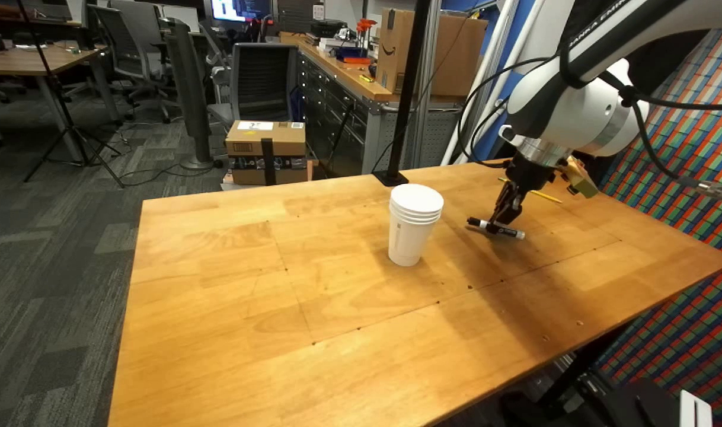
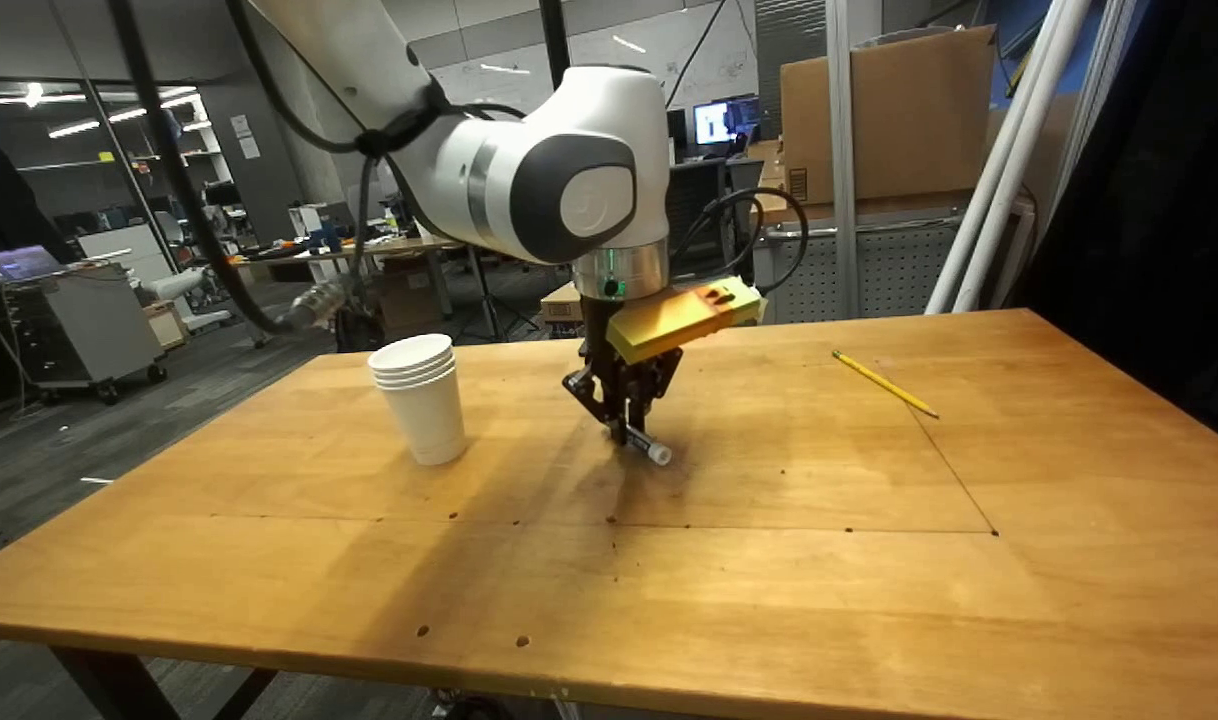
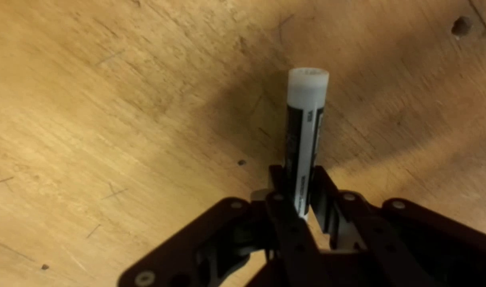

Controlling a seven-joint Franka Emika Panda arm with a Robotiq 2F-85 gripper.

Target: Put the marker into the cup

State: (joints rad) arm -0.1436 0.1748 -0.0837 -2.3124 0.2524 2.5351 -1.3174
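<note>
The marker [image 1: 511, 232] is black with a white label stripe and a whitish end. It lies level, at or just above the tabletop; I cannot tell which. My gripper [image 1: 500, 223] points down with its fingers closed on both sides of the marker's body, also in an exterior view [image 2: 626, 432]. In the wrist view the whitish end of the marker [image 3: 305, 131] sticks out past the fingertips; its black cap end is hidden there. The white paper cup [image 1: 406, 243] stands upright as a nested stack, a short way from the gripper, also in an exterior view [image 2: 429, 415]. Its inside cannot be made out.
A yellow pencil [image 2: 885, 384] lies on the wooden table [image 2: 769, 600], on the gripper's side away from the cup. A black pole [image 1: 392, 177] stands at a table edge behind the cup. Boxes and chairs stand beyond the table.
</note>
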